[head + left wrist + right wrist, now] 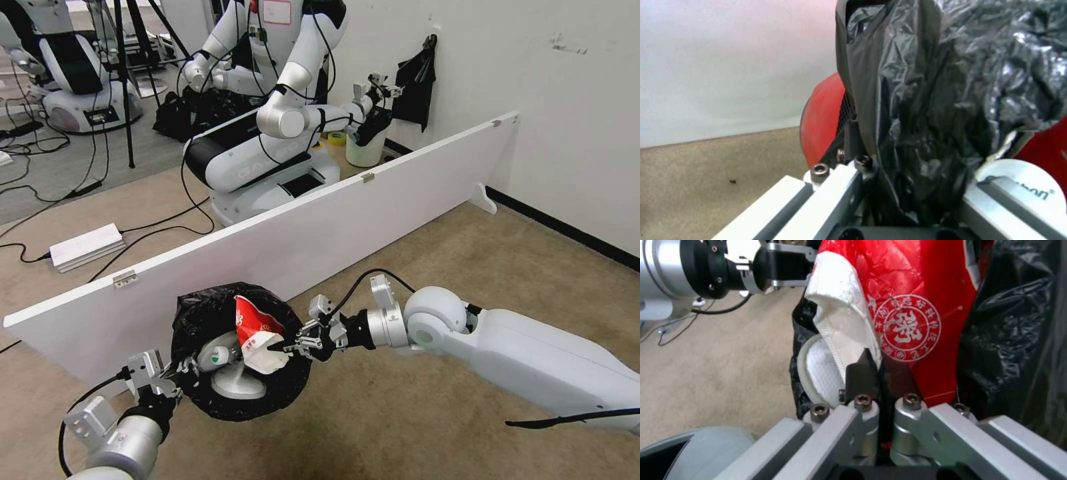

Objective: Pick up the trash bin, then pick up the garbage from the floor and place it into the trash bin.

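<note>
Head view: red paper cup held at the mouth of the bin

Head view, left to right: the left gripper point(175, 379) clamps the near-left rim of the trash bin point(200, 320), held up off the carpet point(413, 427) and tipped so its mouth faces the camera. In the left wrist view its jaws stand closed on the rim, with crinkly black liner point(951, 83) bunched between them and the smooth red wall point(822, 123) showing beside. Inside the bin lie a clear bottle with a green label point(215, 359) and a white slipper point(235, 385). At the mouth sits the crushed red-and-white paper cup point(257, 330), and the right gripper point(301, 347) reaches in from the right, its jaws pinched together on the cup's edge; the right wrist view shows the dark fingertips point(862, 373) nipping the thin red paper by its round white seal.

The step in hand looks like dropping one piece of garbage into the bin. The next move seems to call for parting the jaws with the cup well inside the rim, so it falls inward rather than onto the floor.

The liner is glossy and wrinkled, the cup creased and soft, the slipper foam-like with a textured sole. A white board point(320, 227) stands just behind the bin.
</note>
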`<state>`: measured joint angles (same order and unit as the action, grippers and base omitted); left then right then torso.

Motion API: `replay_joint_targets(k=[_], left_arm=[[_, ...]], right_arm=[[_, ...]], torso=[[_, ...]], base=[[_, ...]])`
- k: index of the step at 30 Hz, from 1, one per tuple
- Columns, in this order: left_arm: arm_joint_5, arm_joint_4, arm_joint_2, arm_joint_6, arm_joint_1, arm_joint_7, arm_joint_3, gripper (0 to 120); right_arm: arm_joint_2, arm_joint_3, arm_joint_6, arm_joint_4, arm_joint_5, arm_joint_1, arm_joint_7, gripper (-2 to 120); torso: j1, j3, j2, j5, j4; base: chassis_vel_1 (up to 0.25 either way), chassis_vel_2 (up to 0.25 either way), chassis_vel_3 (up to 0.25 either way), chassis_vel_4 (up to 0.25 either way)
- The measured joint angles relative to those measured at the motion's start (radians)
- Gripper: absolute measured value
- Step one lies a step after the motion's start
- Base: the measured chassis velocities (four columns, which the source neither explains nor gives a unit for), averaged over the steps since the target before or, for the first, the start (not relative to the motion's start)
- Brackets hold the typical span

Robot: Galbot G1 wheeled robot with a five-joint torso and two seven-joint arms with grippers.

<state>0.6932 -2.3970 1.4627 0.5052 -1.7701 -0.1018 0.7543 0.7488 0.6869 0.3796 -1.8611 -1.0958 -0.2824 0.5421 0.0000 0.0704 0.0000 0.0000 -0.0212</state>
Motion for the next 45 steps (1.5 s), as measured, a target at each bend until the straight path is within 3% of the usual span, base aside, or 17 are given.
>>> replay_joint_targets(k=[21,31,33,37,39,45], left_arm=[[0.010,-0.020,0.009,0.004,-0.014,-0.007,0.000,0],[0.009,-0.021,0.012,0.004,-0.015,-0.007,0.000,0],[0.009,-0.020,0.012,0.004,-0.014,-0.008,-0.001,0],[0.009,-0.020,0.012,0.005,-0.012,-0.008,-0.004,0],[0.010,-0.019,0.011,0.007,-0.010,-0.008,-0.005,0],[0.012,-0.014,0.009,0.009,-0.006,-0.012,-0.003,0]], right_arm=[[-0.012,0.002,0.004,0.008,0.026,-0.013,-0.001,0],[-0.012,-0.003,0.004,0.005,0.026,-0.012,0.000,33],[-0.011,-0.005,0.002,0.002,0.025,-0.011,0.004,47],[-0.011,-0.007,0.001,0.002,0.025,-0.011,0.006,57],[-0.010,-0.008,0.001,0.002,0.024,-0.010,0.007,68],[-0.010,-0.009,0.000,0.003,0.024,-0.010,0.009,85]], torso=[[0.000,0.000,0.000,0.0000,0.0000],[0.000,0.000,0.000,0.0000,0.0000],[0.000,0.000,0.000,0.0000,0.0000],[0.000,0.000,0.000,0.0000,0.0000],[0.000,0.000,0.000,0.0000,0.0000],[0.000,0.000,0.000,0.0000,-0.0001]], base=[[0.000,0.000,0.000,0.000],[0.000,0.000,0.000,0.000],[0.000,0.000,0.000,0.000],[0.000,0.000,0.000,0.000],[0.000,0.000,0.000,0.000],[0.000,0.000,0.000,0.000]])
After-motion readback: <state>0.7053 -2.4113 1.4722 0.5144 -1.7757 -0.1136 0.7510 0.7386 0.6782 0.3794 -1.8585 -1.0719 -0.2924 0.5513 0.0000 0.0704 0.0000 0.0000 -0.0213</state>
